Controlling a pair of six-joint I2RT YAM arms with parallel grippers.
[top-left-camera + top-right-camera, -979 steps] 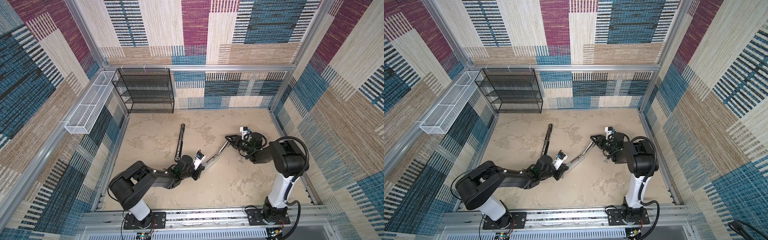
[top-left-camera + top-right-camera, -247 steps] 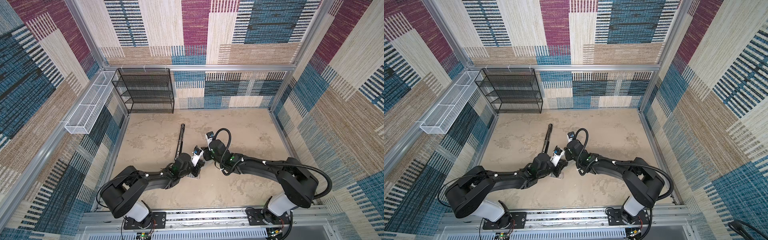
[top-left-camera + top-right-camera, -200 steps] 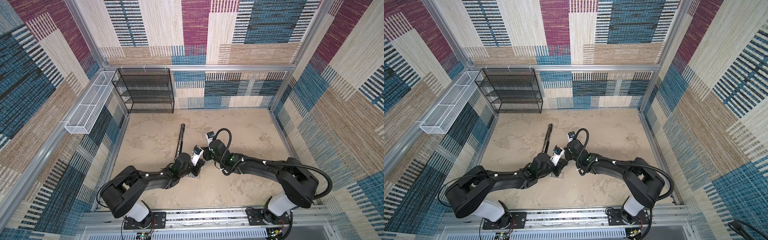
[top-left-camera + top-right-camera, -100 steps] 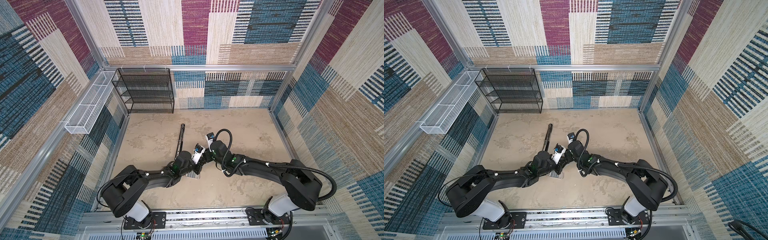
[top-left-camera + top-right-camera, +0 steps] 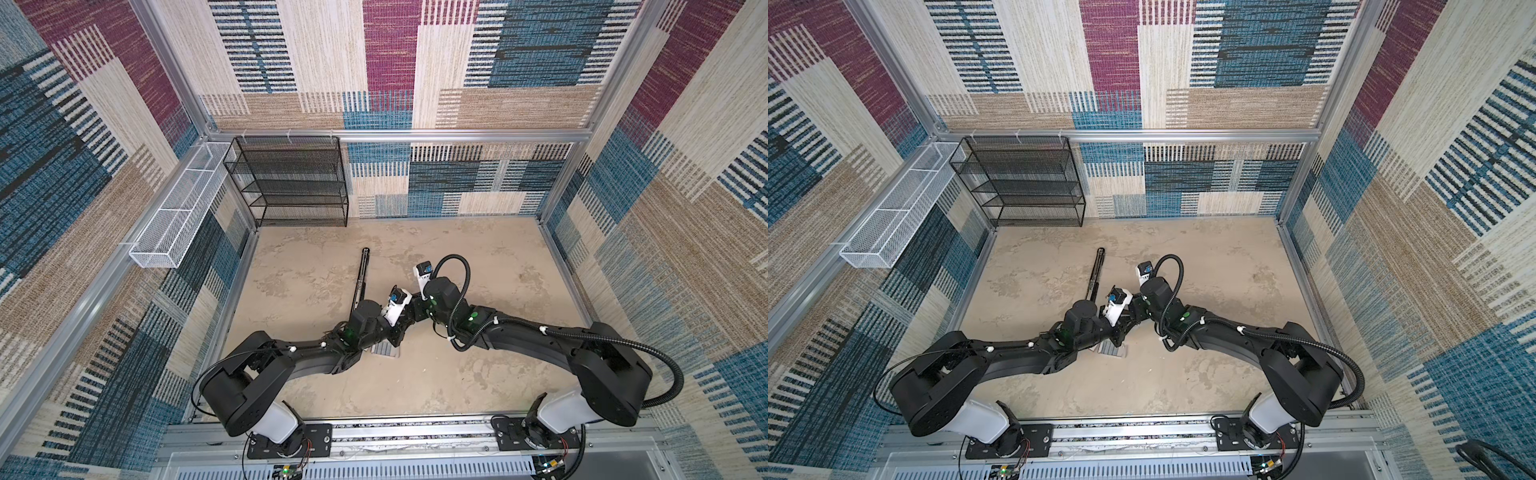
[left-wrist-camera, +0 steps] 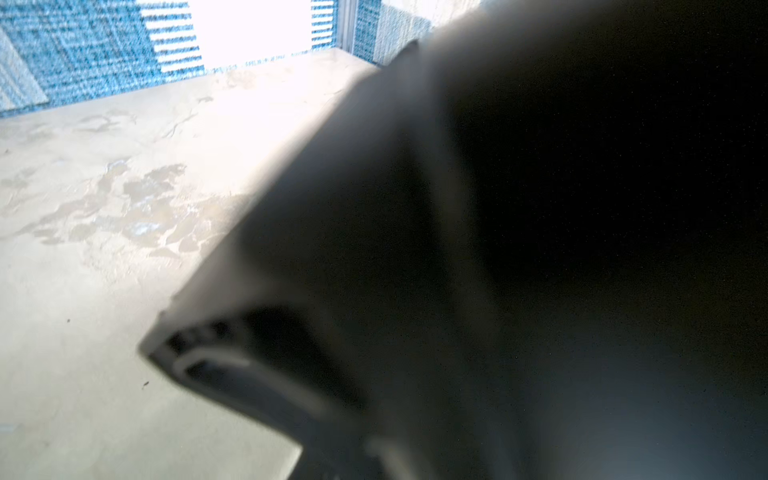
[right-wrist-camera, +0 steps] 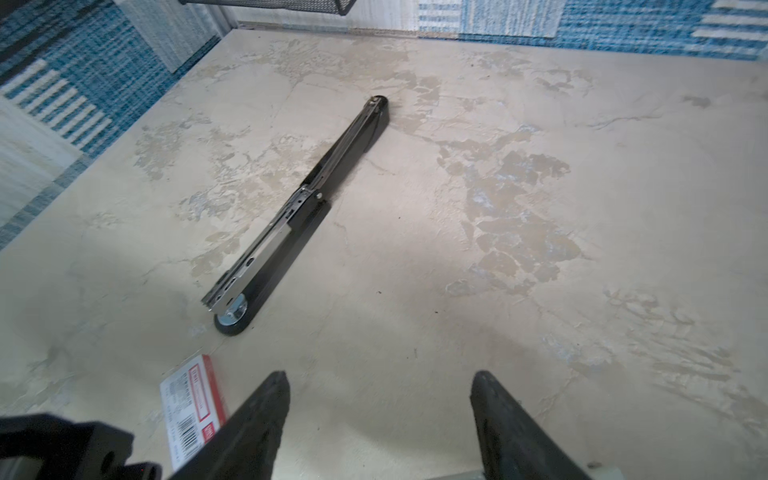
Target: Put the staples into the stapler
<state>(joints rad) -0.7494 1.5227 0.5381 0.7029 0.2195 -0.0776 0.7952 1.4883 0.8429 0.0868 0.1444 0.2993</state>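
The stapler [image 7: 299, 216] lies on the beige table [image 5: 478, 374], folded open into one long line. It is in the left half, and its far end points to the back edge. Its metal rail faces up and its black base rests flat on the surface. The staples [image 5: 386, 350] are grey strips in a small flat tray, a little left of the middle of the table and nearer to the front edge than the stapler. They are well apart from the stapler. The left arm partly covers the tray. The left pincer [image 5: 394, 333] is over the back side of the tray, but I cannot tell if it touches the tray. A dark blurred shape fills most of the left wrist view, so I also cannot tell if this pincer is apart or together. The right pincer [image 7: 379, 380] has its two fingers wide apart with only bare table between them, and it points toward the stapler. In both top views it is just beside the left wrist. A white box [image 7: 193, 409] with a red label lies flat near the stapler's closer end, and one finger partly hides it. A black wire shelf [image 5: 291, 183] stands in the back left corner.
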